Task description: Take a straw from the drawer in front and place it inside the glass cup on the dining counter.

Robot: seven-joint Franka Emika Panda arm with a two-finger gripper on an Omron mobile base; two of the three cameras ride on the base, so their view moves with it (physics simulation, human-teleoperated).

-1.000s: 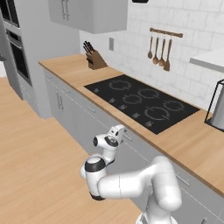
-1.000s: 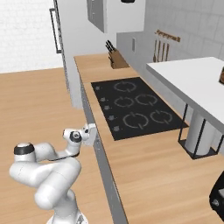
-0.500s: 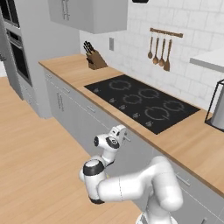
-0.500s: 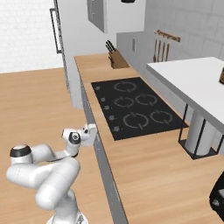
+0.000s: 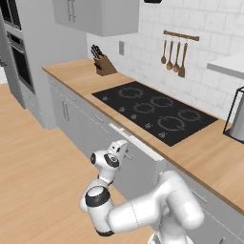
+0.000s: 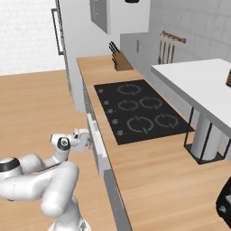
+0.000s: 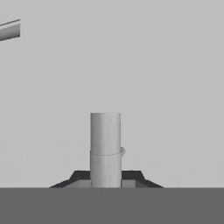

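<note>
tool (image 7: 105,183): my fingers closed on the drawer's handle (image 7: 105,148) | drawer (image 6: 97,142): slightly ajar, under the front edge of the cooktop (image 5: 155,112) surface (image 5: 209,157) | tool at drawer front (image 5: 125,153)

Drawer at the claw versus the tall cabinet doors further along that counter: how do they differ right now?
The drawer is wide and shallow; the cabinet doors are tall and narrow. The drawer front stands slightly proud of the row; the cabinet doors sit flush. The claw is shut on the drawer handle; the door handles are untouched. Both are light grey.
</note>
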